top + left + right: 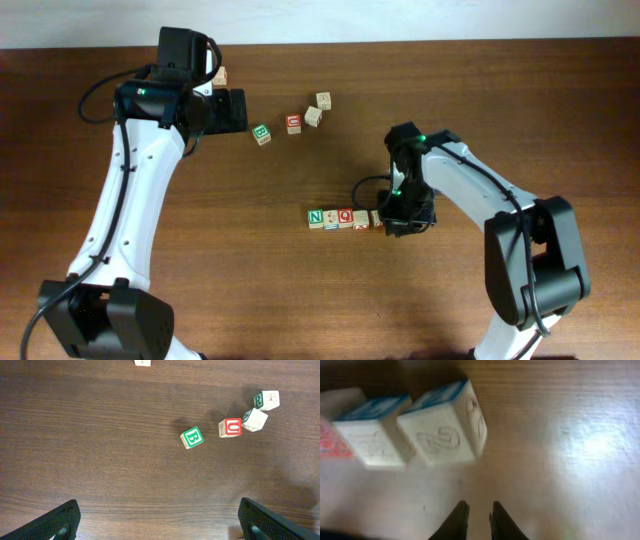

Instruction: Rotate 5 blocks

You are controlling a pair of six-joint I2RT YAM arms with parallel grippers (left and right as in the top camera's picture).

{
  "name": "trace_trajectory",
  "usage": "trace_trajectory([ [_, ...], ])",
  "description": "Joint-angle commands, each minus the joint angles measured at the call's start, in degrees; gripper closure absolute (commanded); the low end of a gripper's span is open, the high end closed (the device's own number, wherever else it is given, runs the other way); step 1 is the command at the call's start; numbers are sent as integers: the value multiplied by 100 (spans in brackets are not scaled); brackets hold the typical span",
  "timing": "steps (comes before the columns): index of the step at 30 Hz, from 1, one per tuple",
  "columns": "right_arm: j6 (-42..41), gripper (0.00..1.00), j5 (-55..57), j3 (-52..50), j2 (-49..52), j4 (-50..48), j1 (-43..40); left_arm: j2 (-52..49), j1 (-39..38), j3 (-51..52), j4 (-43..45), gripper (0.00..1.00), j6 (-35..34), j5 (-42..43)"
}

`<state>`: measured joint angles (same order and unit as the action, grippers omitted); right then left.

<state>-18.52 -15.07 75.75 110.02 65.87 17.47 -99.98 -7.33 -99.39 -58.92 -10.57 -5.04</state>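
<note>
A row of small wooden cubes lies at mid-table: the green "N" block (316, 217), a pale block (331, 218), the red "Q" block (345, 217), another pale block (361, 219), and a last block (377, 218) at the right end. My right gripper (396, 224) sits just right of that end. In the right wrist view its fingertips (479, 510) stand almost together with nothing between them, just short of a blue-topped pale block (442, 430) and its blue-topped neighbour (370, 435). My left gripper (160, 522) hangs wide open over bare table, holding nothing.
A loose cluster lies at the back: a green "B" cube (192, 438), a red-lettered cube (230, 427), a tilted pale cube (255, 419) and a green-marked cube (265, 400). Another cube (219, 76) lies beside the left arm (150, 150).
</note>
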Motion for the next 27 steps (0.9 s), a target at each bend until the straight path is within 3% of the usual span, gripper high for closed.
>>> trace_trajectory([
  [1,177,82,149,509,-4,122,-184,-42,-2,-105,7,1,-72,-81],
  [8,479,78,743,409,9,-358,-289,-42,-2,-105,7,1,-72,-81],
  [27,457,78,195,-525,11,-1381,-129,-42,-2,-105,7,1,-72,-81],
])
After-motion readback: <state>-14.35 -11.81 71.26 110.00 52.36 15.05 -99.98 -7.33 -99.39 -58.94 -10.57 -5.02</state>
